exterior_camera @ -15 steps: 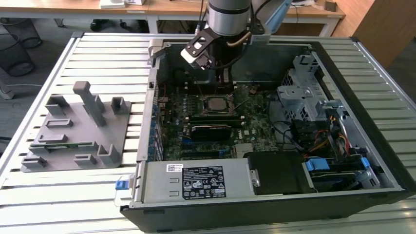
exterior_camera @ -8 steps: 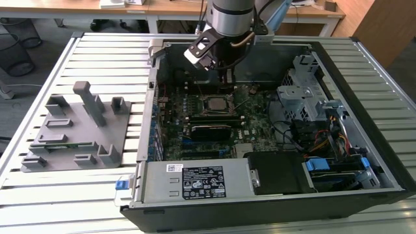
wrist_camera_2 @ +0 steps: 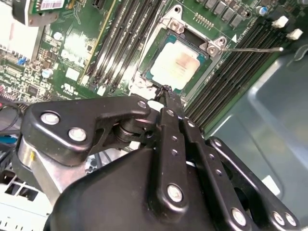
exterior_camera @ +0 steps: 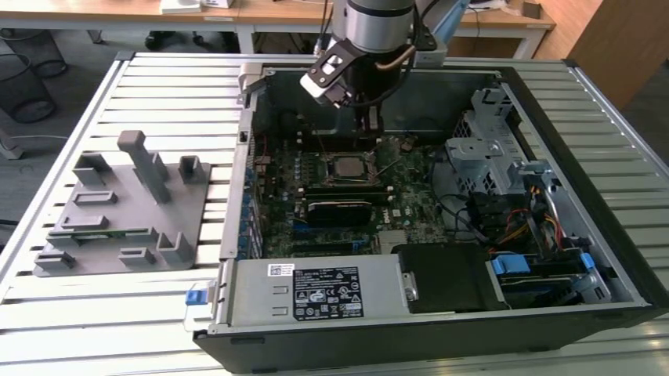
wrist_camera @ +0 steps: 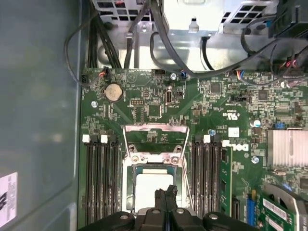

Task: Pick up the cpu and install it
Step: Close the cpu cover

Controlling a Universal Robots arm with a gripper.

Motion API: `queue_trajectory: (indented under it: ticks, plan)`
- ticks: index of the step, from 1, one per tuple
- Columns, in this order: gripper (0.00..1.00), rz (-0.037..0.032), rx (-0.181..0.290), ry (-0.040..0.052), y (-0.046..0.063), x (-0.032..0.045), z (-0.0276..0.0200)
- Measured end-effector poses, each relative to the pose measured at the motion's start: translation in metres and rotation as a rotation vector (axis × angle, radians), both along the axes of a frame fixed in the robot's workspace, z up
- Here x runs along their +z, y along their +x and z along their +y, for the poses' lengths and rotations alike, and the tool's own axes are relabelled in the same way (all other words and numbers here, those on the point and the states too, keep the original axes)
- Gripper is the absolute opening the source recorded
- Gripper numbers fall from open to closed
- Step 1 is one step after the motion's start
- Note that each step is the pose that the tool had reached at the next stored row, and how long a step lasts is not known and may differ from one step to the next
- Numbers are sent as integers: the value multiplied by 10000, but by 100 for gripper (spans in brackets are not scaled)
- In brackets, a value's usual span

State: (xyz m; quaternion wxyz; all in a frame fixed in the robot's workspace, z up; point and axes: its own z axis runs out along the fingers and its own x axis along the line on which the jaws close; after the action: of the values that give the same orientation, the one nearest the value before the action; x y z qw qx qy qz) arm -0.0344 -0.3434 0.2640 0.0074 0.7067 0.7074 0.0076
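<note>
The cpu (exterior_camera: 345,166) lies flat in the black socket on the green motherboard (exterior_camera: 413,205) inside the open computer case. Its silver-grey top shows in both wrist views (wrist_camera_2: 179,62) (wrist_camera: 154,185). My gripper (exterior_camera: 368,129) hangs just above the cpu's edge, toward the back wall of the case. Its two black fingers are pressed together at the tips with nothing between them (wrist_camera_2: 166,91) (wrist_camera: 166,193). The socket's metal load plate (wrist_camera: 155,137) stands flipped open, and its thin lever (wrist_camera_2: 250,48) sticks out to one side.
Memory slots (wrist_camera: 101,178) flank the socket on both sides. The case holds a power supply (exterior_camera: 313,294) at the front and a drive cage (exterior_camera: 491,164) with cables on the exterior view's right. A grey fixture tray (exterior_camera: 121,211) holding a green memory stick (exterior_camera: 99,233) sits outside on the exterior view's left.
</note>
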Motion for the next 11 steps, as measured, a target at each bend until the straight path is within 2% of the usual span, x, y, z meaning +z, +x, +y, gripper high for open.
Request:
queue_trajectory:
  ticks: [4, 11]
  plan:
    - [11, 1, 1, 0, 15, 44, 0]
    - [11, 19, 0, 0, 135, 47, 0]
